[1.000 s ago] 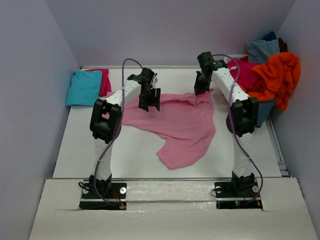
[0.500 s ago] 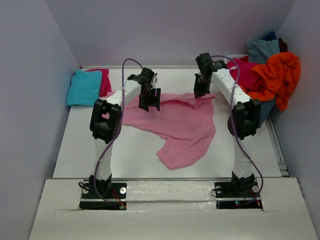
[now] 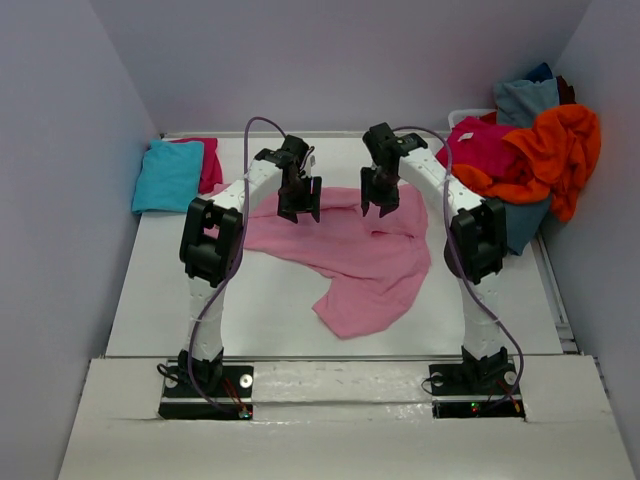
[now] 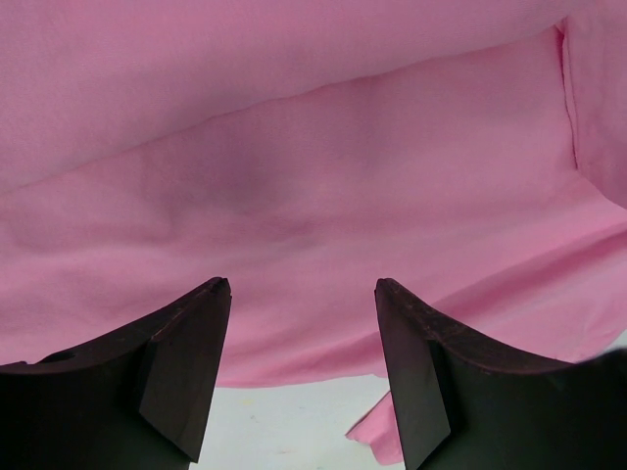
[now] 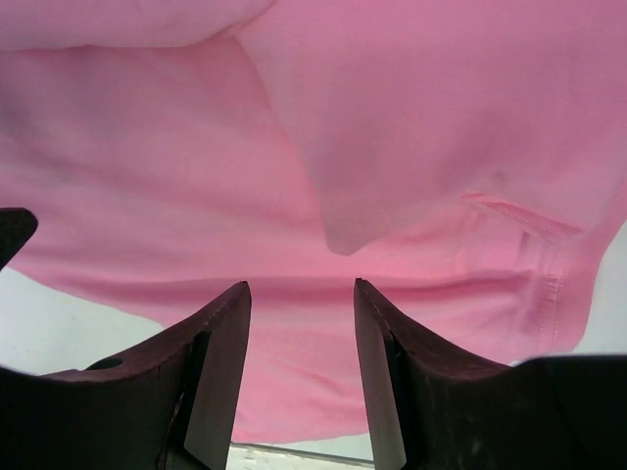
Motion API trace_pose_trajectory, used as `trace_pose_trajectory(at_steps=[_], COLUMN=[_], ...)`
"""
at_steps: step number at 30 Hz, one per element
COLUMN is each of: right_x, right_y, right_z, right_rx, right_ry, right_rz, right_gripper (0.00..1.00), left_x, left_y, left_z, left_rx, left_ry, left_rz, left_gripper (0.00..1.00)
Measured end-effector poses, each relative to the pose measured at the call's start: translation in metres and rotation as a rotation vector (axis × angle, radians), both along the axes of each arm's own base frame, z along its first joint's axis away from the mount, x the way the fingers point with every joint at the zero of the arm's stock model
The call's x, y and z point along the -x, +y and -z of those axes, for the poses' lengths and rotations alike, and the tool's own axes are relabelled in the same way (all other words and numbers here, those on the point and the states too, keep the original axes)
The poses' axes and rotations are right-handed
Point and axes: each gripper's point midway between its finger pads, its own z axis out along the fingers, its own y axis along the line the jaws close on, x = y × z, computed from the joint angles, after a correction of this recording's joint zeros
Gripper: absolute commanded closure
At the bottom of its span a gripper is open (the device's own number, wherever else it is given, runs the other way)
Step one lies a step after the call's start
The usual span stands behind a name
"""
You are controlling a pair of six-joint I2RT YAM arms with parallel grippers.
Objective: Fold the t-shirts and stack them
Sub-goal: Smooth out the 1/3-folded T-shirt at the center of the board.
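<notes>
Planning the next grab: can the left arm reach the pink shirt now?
Probably yes: the left gripper hangs open right over the pink shirt, with nothing between it and the cloth.

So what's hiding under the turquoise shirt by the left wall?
A magenta shirt pokes out from beneath the turquoise shirt along its right side. The rest of it, and anything else underneath, is covered.

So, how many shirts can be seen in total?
8: light pink mid-table; turquoise and magenta far left; another magenta, orange, grey-blue, navy, dark brown piled right. More may hide there.
</notes>
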Motion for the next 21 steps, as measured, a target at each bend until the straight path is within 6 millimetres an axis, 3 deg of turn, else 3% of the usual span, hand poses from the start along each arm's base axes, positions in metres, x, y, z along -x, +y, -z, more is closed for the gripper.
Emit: trace_pose_trajectory(at_steps=[8, 17, 21], right_x=[0.002, 0.041, 0.049], right_y=[-0.01, -0.019, -0.017], right_z=[0.009, 0.053, 0.06], right_rx=[0.033, 0.057, 0.049], right_ry=[0.016, 0.159, 0.183], right_rz=[0.013, 0.003, -0.003], right_gripper=[0.48, 0.5, 0.51], left_x=[0.0, 0.0, 0.0], left_y=[0.0, 0.0, -0.001], left_z=[0.0, 0.0, 0.0], left_rx=[0.001, 0.002, 0.004], left_ry=[0.0, 0.001, 0.002], left_rz=[0.001, 0.001, 0.002], left_gripper=[0.27, 0.27, 0.27])
